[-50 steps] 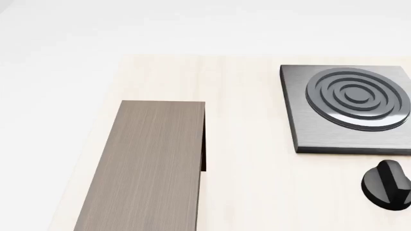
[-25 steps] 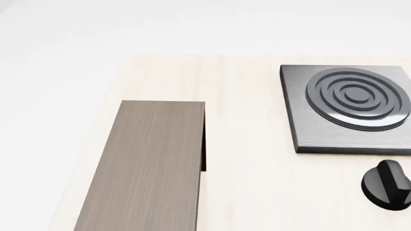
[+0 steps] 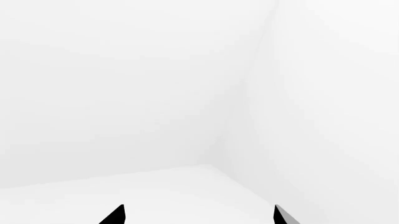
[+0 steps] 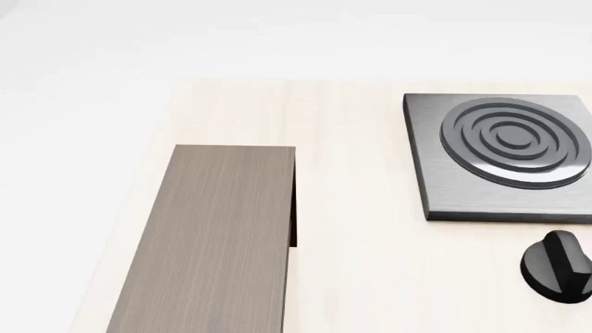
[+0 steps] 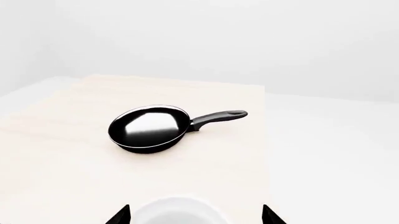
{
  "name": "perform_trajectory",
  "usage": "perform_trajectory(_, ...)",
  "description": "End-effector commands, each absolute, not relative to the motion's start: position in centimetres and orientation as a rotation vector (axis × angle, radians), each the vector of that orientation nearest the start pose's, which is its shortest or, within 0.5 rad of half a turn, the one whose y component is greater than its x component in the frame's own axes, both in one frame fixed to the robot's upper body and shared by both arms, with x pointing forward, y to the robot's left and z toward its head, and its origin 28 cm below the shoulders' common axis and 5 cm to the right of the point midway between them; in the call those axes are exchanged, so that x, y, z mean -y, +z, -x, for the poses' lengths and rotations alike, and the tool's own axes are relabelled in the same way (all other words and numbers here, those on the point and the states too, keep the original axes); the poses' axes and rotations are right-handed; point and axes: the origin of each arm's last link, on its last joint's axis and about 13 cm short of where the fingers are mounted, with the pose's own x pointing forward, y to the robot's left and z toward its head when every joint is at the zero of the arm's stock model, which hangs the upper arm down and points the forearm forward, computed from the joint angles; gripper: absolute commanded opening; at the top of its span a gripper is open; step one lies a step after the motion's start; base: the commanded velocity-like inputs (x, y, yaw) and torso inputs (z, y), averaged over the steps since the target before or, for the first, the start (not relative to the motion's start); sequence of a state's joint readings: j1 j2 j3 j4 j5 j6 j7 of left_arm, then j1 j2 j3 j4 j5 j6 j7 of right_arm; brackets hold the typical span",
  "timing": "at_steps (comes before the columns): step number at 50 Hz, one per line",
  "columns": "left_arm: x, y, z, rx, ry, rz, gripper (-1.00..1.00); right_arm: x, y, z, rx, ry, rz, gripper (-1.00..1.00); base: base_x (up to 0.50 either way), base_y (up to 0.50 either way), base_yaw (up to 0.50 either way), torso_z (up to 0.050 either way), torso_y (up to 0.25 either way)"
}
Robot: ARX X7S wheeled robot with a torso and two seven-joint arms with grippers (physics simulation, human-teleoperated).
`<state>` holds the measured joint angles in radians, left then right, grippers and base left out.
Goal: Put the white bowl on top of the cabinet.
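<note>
The cabinet [image 4: 218,239] lies on the pale table at the left in the head view, its grey-brown wood-grain top bare. The white bowl [image 5: 177,212] shows only in the right wrist view, its rim between the two black fingertips [image 5: 119,216] of my right gripper [image 5: 196,219], which is open with the tips apart on either side of it. My left gripper [image 3: 198,217] is open and empty, facing only white wall and floor. Neither gripper shows in the head view.
A square dark grey stove plate [image 4: 504,156] with concentric rings sits at the right of the head view, a black knob [image 4: 558,266] in front of it. A black frying pan [image 5: 149,127] lies on the table beyond the bowl, its handle [image 5: 218,117] pointing toward the table edge.
</note>
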<state>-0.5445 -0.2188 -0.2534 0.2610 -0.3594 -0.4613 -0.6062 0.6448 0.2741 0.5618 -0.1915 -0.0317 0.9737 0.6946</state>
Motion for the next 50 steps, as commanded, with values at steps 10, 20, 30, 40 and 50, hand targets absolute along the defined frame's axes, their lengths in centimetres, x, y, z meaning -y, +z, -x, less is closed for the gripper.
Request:
perform_trajectory(10,-29.1,19.1,-28.9,0.339,0.693,0.292,1.0,27.4,16.1,-26.2,-0.165,-1.384,-0.131,1.0,0.0,0.0,0.0,0.0,0.0)
perform_trajectory(20,-29.1,19.1,-28.8,0.338,0.694,0.292,1.0,27.6,15.7,-26.1,-0.189,-1.396,-0.139,1.0,0.0,0.0,0.0,0.0,0.0)
perform_trajectory(30,-29.1,19.0,-28.8,0.338,0.693,0.291,1.0,27.9,15.2,-26.1,-0.219,-1.399,-0.161,1.0,0.0,0.0,0.0,0.0,0.0)
perform_trajectory(40,-29.1,18.9,-28.9,0.337,0.694,0.29,1.0,28.3,15.0,-25.9,-0.233,-1.379,-0.24,1.0,0.0,0.0,0.0,0.0,0.0)
perform_trajectory(50,-29.1,18.9,-28.9,0.335,0.693,0.289,1.0,28.7,14.9,-25.5,-0.209,-1.35,-0.346,1.0,0.0,0.0,0.0,0.0,0.0)
